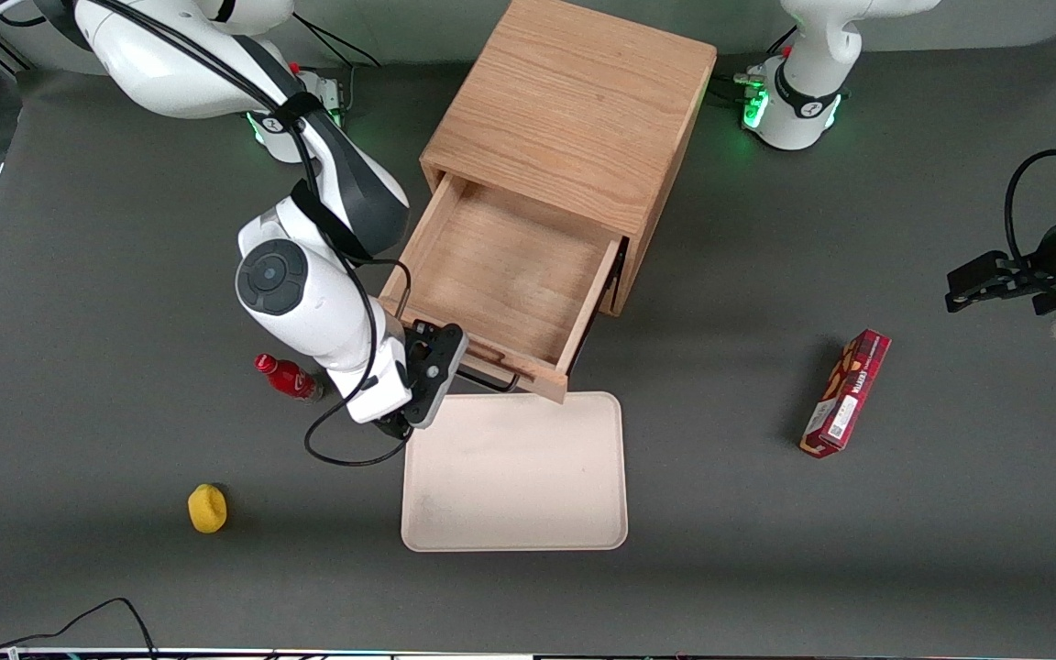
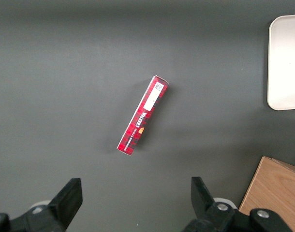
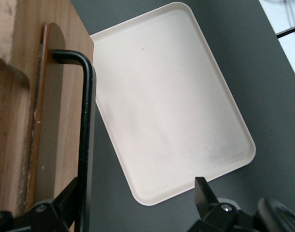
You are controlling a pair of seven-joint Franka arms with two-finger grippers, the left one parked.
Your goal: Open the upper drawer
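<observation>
The upper drawer [image 1: 500,275] of the light oak cabinet [image 1: 574,110] stands pulled far out, its box empty. Its thin black bar handle [image 1: 491,378] runs along the drawer front, well above the table. My right gripper [image 1: 455,365] is at the handle's end toward the working arm. In the right wrist view the gripper [image 3: 135,200] is open. The handle [image 3: 86,135] passes between the fingers, close against one fingertip [image 3: 65,200], on the oak drawer front [image 3: 55,121]. The lower drawer is hidden under the open one.
A cream tray [image 1: 514,472] lies flat right in front of the open drawer, also in the right wrist view [image 3: 167,106]. A red bottle [image 1: 288,377] lies beside my arm. A yellow object [image 1: 207,508] sits nearer the front camera. A red box [image 1: 846,392] lies toward the parked arm's end.
</observation>
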